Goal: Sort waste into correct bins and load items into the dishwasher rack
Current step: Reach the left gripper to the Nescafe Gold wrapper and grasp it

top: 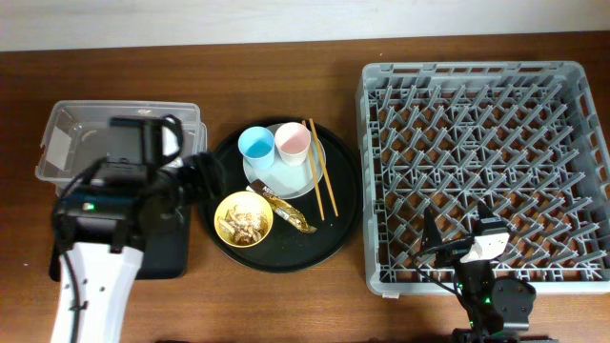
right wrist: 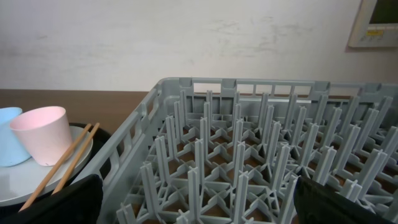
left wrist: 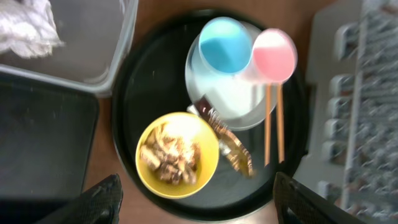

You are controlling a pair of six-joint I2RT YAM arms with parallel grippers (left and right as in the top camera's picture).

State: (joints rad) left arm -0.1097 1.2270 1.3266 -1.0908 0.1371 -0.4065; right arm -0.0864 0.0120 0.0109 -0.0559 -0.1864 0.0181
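From overhead, the large grey plastic dishwasher rack [top: 477, 69] is sitting empty; the round black tray [top: 334, 224] is carrying a yellow bowl [top: 220, 211] of beige scraps [top: 246, 224] and a shiny gold-brown wrapper [top: 291, 217]. Under the left wrist, the left fingers [left wrist: 99, 200] are hanging spread, and a crumpled white tissue [left wrist: 28, 25], seemingly the only waste sorted, is lying in the clear plastic tub [left wrist: 99, 50]. By the right wrist, the right fingers [right wrist: 59, 202] are gaping, empty, before a brown wooden bench [right wrist: 62, 98] and plain white wall [right wrist: 186, 37].
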